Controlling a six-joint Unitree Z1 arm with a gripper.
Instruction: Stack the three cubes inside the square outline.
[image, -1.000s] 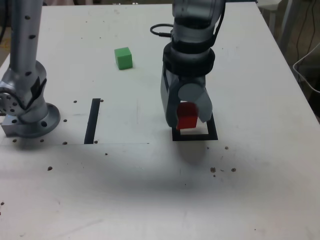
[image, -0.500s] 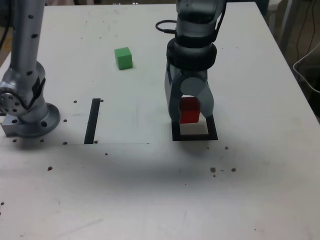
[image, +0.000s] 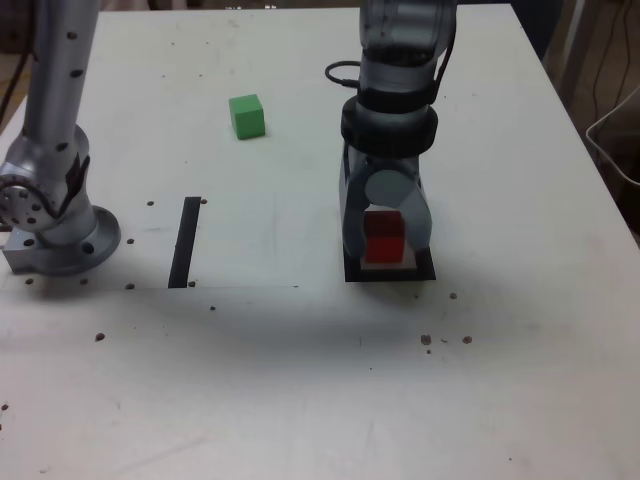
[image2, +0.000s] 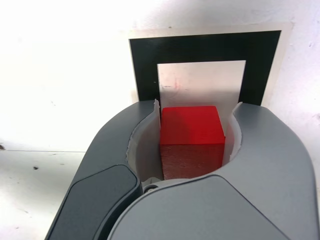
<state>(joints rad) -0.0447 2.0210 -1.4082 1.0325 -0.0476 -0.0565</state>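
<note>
Red cube, 1 pc., gripped by Z1 gripper; shifted slightly to ext. view's right, now over square outline; prob. aligning for placement. Green cube well apart, unstacked.

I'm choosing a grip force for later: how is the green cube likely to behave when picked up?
The green cube looks solid and crisp-edged, so it would probably stay stiff in the grip. Its flat faces suggest it would slide rather than roll if nudged. Being small and squat, it seems unlikely to tip easily.
</note>
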